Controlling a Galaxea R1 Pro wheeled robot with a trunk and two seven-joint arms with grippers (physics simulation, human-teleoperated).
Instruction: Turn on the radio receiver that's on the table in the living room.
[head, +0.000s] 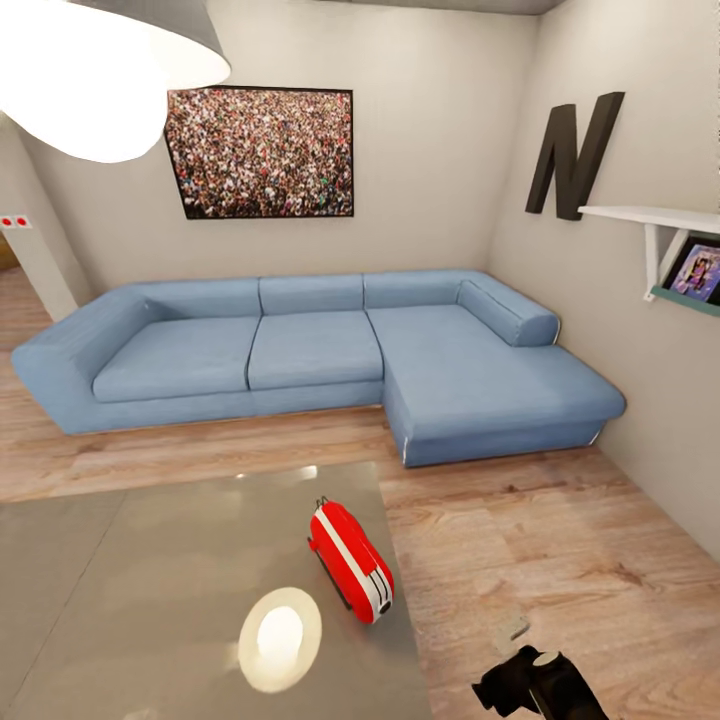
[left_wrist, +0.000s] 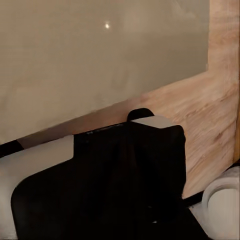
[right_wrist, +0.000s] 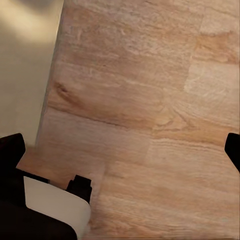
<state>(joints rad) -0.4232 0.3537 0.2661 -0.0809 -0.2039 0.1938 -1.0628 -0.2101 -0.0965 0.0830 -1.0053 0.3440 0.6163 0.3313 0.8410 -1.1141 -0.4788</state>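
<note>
At the near edge of the head view, a black part of the robot's right arm (head: 540, 685) pokes in over the light wood floor (head: 560, 540); whether its gripper is released or clenched cannot be told. In the right wrist view, 2 dark finger tips sit at opposite edges, wide apart, over bare floorboards, grasping nothing. The left wrist view shows a black and white robot body part in front of the table edge; its gripper state cannot be told.

Just ahead, the table (head: 150, 580), glossy grey-beige, reflects a round light. The radio receiver (head: 351, 560), red with a white band, stands upright on the tabletop near its right edge.

Beyond, a blue L-shaped sofa (head: 310, 350) lines the beige wall. Above it hangs a crowd photo (head: 260, 152); a black letter "N" (head: 572, 155) and a white shelf (head: 660, 225) mark the right wall.
</note>
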